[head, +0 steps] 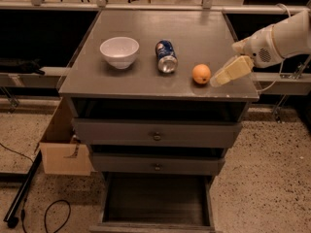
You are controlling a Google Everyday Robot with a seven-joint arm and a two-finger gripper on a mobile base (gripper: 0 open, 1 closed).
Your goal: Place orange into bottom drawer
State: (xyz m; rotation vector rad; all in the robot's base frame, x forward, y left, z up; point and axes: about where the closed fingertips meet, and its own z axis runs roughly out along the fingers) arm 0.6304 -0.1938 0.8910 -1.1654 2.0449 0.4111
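The orange [201,74] sits on the grey cabinet top [194,28], near the front right. My gripper [217,80] reaches in from the right on a white arm, its tip just right of the orange and close to it. The bottom drawer [155,200] is pulled open below, with a dark bare interior. The two upper drawers [156,136] with round knobs are shut.
A white bowl [119,51] and a blue soda can [166,56] lying on its side rest on the cabinet top left of the orange. A cardboard box [63,147] stands on the floor at the cabinet's left, with a black cable [48,212] nearby.
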